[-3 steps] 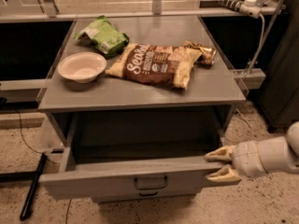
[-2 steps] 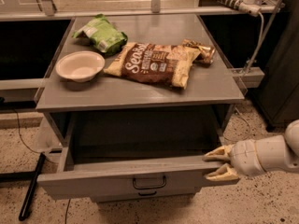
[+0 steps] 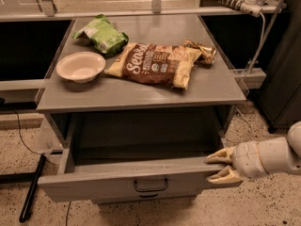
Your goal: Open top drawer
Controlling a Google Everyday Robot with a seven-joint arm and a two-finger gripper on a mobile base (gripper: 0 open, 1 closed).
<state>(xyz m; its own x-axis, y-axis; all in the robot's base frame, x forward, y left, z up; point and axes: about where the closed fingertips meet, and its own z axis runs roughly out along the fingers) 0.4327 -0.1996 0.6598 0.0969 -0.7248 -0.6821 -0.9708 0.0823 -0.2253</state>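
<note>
Top drawer (image 3: 117, 181) stands open, front panel well out from the cabinet, plain grey inside visible and nothing seen in it. Its black loop handle (image 3: 151, 186) sits mid-front, to the left of the gripper (image 3: 208, 169) and untouched. Gripper is at the drawer front's right end, coming in from the right, on a white arm (image 3: 270, 155). Its 2 tan fingers (image 3: 221, 155) are spread apart one above the other: upper one lies along the top edge of the front panel, lower one against the face near the bottom edge, with the panel's right corner between them. Cannot tell how firmly they bear on it. Above the gripper and to its left is the grey cabinet top (image 3: 141, 97). On it, 1 brown snack bag (image 3: 153, 64) lies flat up and left of the gripper, with 1 smaller crumpled wrapper (image 3: 201, 51) touching its far right corner. A white bowl (image 3: 81, 66) sits far left, upright, and a green bag (image 3: 101, 34) lies behind it. Speckled floor (image 3: 263, 204) lies under the gripper.
</note>
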